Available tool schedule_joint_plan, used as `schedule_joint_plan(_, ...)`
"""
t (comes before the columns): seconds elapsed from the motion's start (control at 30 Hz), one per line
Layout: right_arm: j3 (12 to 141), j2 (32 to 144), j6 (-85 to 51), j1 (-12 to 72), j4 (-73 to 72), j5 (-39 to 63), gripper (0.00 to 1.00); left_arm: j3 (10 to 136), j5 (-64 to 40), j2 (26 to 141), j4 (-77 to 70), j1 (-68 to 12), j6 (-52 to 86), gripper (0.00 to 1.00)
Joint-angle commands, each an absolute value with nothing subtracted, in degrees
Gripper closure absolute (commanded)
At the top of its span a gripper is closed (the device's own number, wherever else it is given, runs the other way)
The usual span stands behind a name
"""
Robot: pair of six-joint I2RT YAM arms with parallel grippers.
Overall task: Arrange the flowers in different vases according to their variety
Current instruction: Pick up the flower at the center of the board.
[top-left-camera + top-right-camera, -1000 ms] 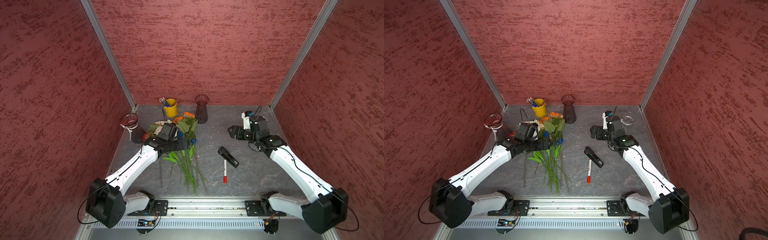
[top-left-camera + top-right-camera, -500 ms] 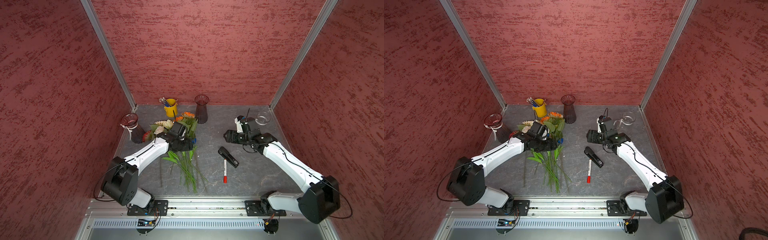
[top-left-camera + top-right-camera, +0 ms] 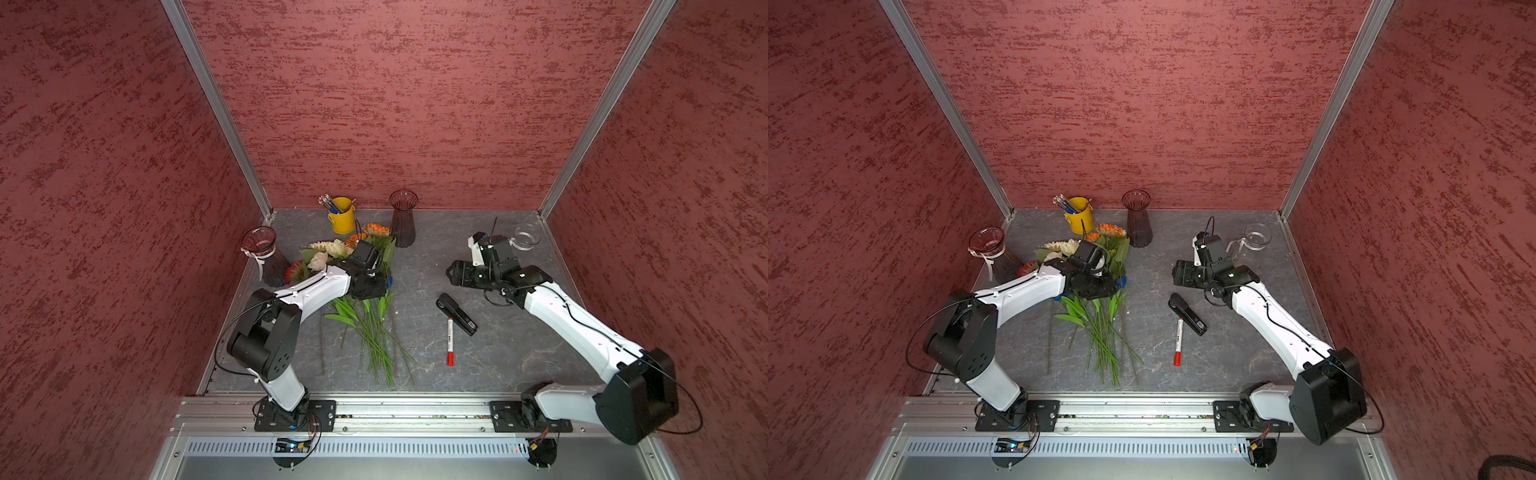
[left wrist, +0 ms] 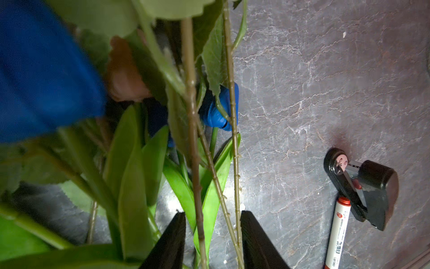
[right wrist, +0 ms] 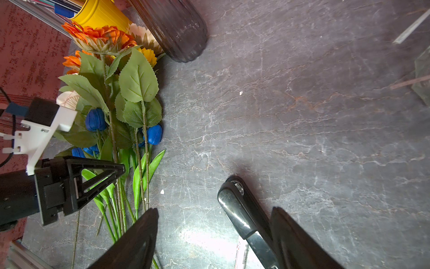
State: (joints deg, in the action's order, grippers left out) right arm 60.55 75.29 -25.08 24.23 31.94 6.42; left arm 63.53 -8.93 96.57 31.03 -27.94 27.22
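The flowers lie in a pile left of centre in both top views, heads toward the back and green stems toward the front. My left gripper is down on the pile. In the left wrist view its jaws stand partly apart around three stems, with gaps still showing. A blue tulip lies just beyond. My right gripper hovers open and empty over bare table. The flared vase with the ribbon, the ribbed vase and the small clear vase hold nothing.
A yellow pen cup stands at the back beside the ribbed vase. A black stapler and a red marker lie right of the stems, close under my right gripper. The stapler shows beside the right finger.
My left gripper's jaws have narrowed around the stems and that arm's elbow has risen. My right gripper has drifted from the clear vase toward the centre, its jaws slightly less wide.
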Motion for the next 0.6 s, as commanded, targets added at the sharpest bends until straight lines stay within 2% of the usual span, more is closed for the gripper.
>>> schedule_joint_plan(0.0, 60.1, 75.0, -25.4, 24.7, 31.2, 6.3, 0.20, 65.1, -8.8, 98.0, 28.5, -28.3, 27.6, 0.62)
schedule_joint_plan(0.13, 59.8, 75.0, -25.4, 24.7, 31.3, 6.6, 0.20, 65.5, -8.3, 99.0, 28.1, -28.3, 27.9, 0.75)
schedule_joint_plan(0.3, 59.9, 74.9, -25.0, 24.7, 31.6, 6.5, 0.20, 65.5, -7.0, 97.7, 28.1, -28.2, 27.8, 0.98)
schedule_joint_plan(0.57, 60.0, 74.8, -24.9, 24.7, 31.7, 6.9, 0.20, 66.6, -6.5, 94.8, 30.0, -28.2, 27.6, 1.00)
